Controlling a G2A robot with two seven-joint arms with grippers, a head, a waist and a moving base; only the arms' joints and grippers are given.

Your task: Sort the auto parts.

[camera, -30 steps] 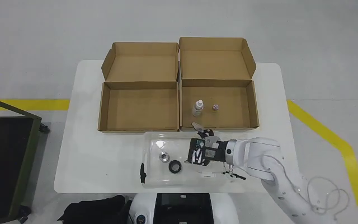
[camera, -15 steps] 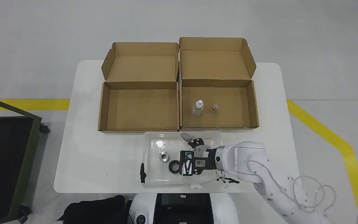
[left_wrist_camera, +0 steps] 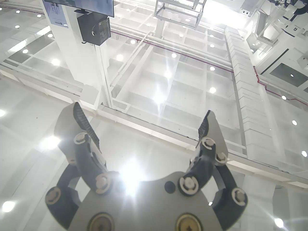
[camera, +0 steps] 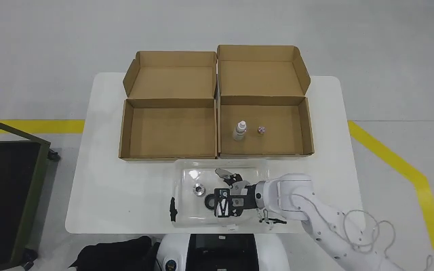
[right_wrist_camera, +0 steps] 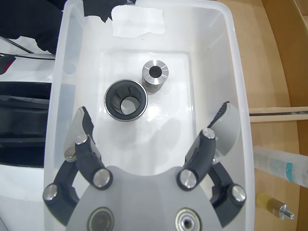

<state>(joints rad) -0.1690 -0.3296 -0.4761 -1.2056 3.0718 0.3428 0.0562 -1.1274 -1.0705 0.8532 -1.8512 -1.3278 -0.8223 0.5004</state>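
A clear plastic bin (camera: 183, 210) at the table's front edge holds a black-rimmed bearing sleeve (right_wrist_camera: 125, 100) and a small silver cylinder (right_wrist_camera: 155, 74) with a dark bore. In the top view the silver cylinder (camera: 197, 189) stands left of the sleeve (camera: 211, 201). My right gripper (right_wrist_camera: 154, 111) is open above the bin just short of the sleeve, with nothing between its fingers; from above it (camera: 221, 193) sits at the bin's middle. My left gripper (left_wrist_camera: 142, 114) is open, holds nothing, and points up at a ceiling.
Two open cardboard boxes lie behind the bin: the left box (camera: 169, 129) holds nothing, and the right box (camera: 291, 132) holds a white bottle (camera: 240, 130) and a small part (camera: 261, 129). The bin's walls stand lower than the right gripper's fingers (right_wrist_camera: 226, 123).
The right gripper has slid left along the bin, from its right part to beside the bearing sleeve. The parts have not moved.
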